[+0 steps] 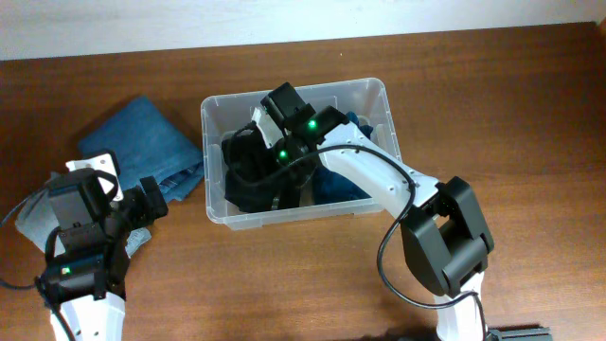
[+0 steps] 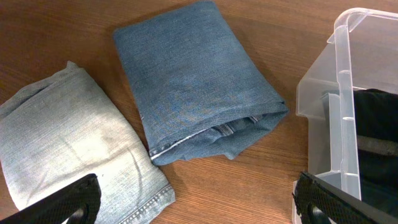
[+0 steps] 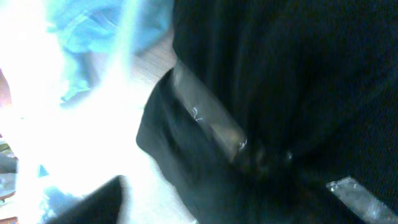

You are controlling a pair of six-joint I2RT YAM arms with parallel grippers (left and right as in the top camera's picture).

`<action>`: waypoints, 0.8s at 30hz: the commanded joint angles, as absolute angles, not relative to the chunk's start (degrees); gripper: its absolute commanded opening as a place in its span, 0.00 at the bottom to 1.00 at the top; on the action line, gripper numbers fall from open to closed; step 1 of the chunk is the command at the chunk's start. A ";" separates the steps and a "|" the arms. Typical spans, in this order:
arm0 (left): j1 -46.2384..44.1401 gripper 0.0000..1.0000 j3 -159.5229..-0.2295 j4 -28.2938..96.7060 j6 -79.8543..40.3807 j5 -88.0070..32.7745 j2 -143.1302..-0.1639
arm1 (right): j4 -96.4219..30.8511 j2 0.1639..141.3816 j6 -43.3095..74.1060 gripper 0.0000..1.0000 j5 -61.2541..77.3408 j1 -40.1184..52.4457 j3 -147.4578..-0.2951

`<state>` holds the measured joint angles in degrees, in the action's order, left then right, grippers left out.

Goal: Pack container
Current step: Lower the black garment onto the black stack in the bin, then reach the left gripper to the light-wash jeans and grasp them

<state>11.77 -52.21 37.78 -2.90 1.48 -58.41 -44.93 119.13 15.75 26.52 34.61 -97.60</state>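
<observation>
Inspecting the packing station, I find the container (image 1: 210,161) standing at the middle of the desk (image 1: 511,114), open at the top and partly filled. A black garment (image 1: 241,185) takes up its left half and a blue garment (image 1: 341,185) lies against its right wall.

The right arm reaches over the rim from the near side. The right gripper (image 1: 265,152) is down inside the container on the black garment, in my judgement to seat it low so that room is left above. The right wrist view shows mostly black cloth at very close range with heavy glare, so I cannot tell whether this gripper grasps the cloth or merely presses it.

The left gripper (image 2: 199,202) hangs spread wide and empty above the desk, just left of the container's corner. Two folded items wait there: dark blue jeans (image 2: 193,81) near the container wall, and pale jeans (image 2: 68,143) just beside them on the far side from it. I judge the left arm is stationed to collect the dark blue jeans next. Packing is under way, not complete.
</observation>
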 commanded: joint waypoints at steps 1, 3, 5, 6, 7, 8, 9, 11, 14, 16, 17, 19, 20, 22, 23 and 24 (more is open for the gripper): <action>12.16 0.99 -53.32 37.87 -3.64 0.84 -58.46 | -47.62 117.97 12.93 0.99 24.32 34.30 -98.32; 12.16 1.00 -53.32 38.04 -3.64 0.86 -58.46 | -51.51 115.20 10.72 0.99 20.27 33.39 -100.36; 12.16 0.99 -53.32 38.06 -3.66 0.86 -58.46 | -55.64 111.57 8.47 0.99 15.46 32.14 -103.42; 12.16 0.99 -53.32 38.04 -3.66 0.86 -58.46 | -57.34 109.78 7.57 0.99 13.32 31.46 -104.95; 12.16 0.99 -53.32 38.02 -3.64 0.84 -58.46 | -59.55 106.91 7.27 0.99 9.96 30.22 -107.18; 12.16 0.99 -53.32 38.06 -3.64 0.86 -58.46 | -60.66 104.97 7.27 0.99 7.90 29.10 -108.53; 12.16 0.99 -53.32 38.52 -3.33 1.34 -58.43 | -61.47 102.80 7.27 0.99 6.26 27.79 -109.71; 12.49 0.99 -53.36 39.57 -3.03 3.84 -58.39 | -62.37 98.56 7.25 0.99 4.75 24.38 -110.78; 17.63 0.99 -53.43 42.02 -3.95 4.95 -58.39 | -66.11 91.72 7.27 0.98 4.67 14.28 -110.80; 23.49 0.99 -53.43 43.83 -5.48 4.25 -58.72 | -69.38 90.15 7.27 0.99 4.73 8.99 -110.80; 26.79 0.99 -53.43 44.36 -6.42 2.98 -59.16 | -71.11 89.76 7.29 0.99 5.02 6.55 -110.80; 33.98 0.99 -53.43 45.19 -8.58 -1.15 -60.58 | -74.87 89.67 7.27 0.99 6.35 1.80 -110.80; 37.47 0.99 -53.43 45.52 -9.63 -2.92 -61.47 | -76.64 89.86 7.25 0.99 7.20 -0.25 -110.72; 46.52 1.00 -53.43 45.56 -11.57 -4.38 -64.31 | -79.50 90.54 5.76 0.98 8.14 -3.31 -109.84; 49.23 0.99 -53.43 45.50 -12.40 -4.34 -65.43 | -80.05 90.87 4.54 0.99 8.19 -3.73 -109.43; 51.86 0.99 -53.41 45.23 -13.04 -4.36 -66.76 | -80.36 91.15 3.77 0.98 8.19 -3.81 -109.12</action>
<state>42.92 -52.42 45.41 -8.54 -1.52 -63.00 -79.18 88.88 6.98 6.98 -2.26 -110.89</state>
